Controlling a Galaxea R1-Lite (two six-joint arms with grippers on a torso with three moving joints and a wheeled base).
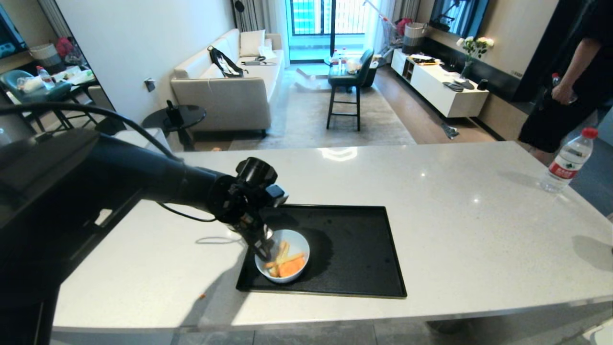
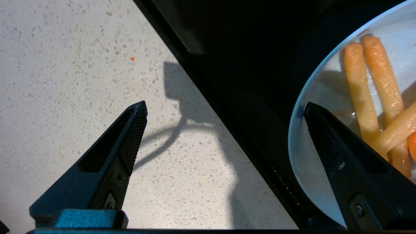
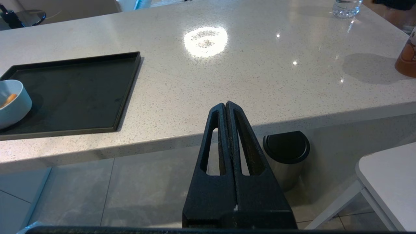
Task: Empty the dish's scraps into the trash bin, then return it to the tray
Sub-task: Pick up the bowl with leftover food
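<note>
Reaching down from the counter's left side, the left gripper (image 1: 261, 247) stands spread wide at the bowl's (image 1: 282, 261) near-left rim, one finger (image 2: 341, 162) inside over the scraps (image 1: 287, 263), the other outside, gripping nothing. The bowl sits in the tray's (image 1: 354, 249) front-left corner on the counter (image 1: 431, 191). The right gripper (image 3: 226, 107) is held above counter height, fingers pressed together, empty.

The left arm reaches in from the left side, its wrist bent steeply downward. The left gripper (image 1: 261, 245) points down with its fingers (image 2: 130, 143) spread wide apart, the bowl's rim between them. The right gripper (image 3: 226, 107) is held above counter height with its fingers pressed flat together, empty.
</note>
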